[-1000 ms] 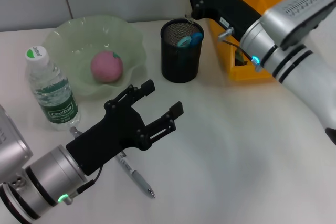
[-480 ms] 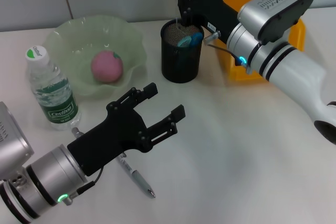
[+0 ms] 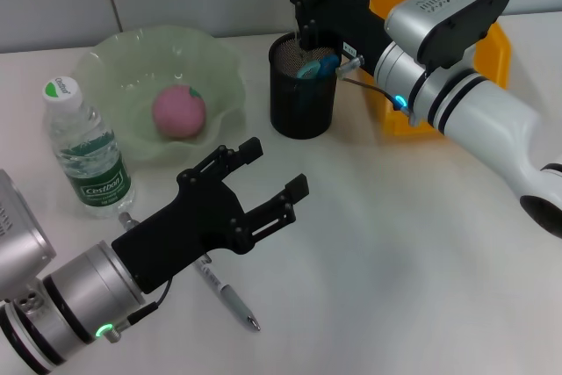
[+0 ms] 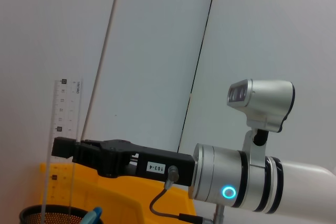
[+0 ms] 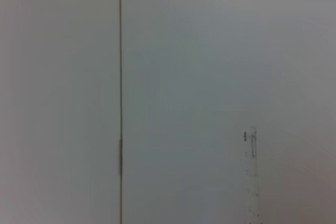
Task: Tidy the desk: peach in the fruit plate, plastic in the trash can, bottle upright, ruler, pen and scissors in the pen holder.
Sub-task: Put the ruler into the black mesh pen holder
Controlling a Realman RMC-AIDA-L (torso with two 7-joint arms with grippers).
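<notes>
My right gripper (image 3: pixel 302 17) is shut on a clear ruler (image 4: pixel 63 145) and holds it upright over the black mesh pen holder (image 3: pixel 303 94), with the ruler's lower end at the holder's rim. The ruler shows faintly in the right wrist view (image 5: pixel 252 177). Blue-handled scissors (image 3: pixel 318 65) stand in the holder. My left gripper (image 3: pixel 274 167) is open and empty, hovering above a silver pen (image 3: pixel 226 294) that lies on the table. A pink peach (image 3: pixel 178 111) lies in the green fruit plate (image 3: pixel 105 68). The water bottle (image 3: pixel 83 151) stands upright at the left.
A yellow bin (image 3: pixel 413 116) stands at the back right behind my right arm, right of the pen holder. The white table (image 3: pixel 395 261) stretches to the front right. A wall closes the back.
My right gripper has moved down and slightly left with the ruler, over the pen holder. The left arm has barely moved.
</notes>
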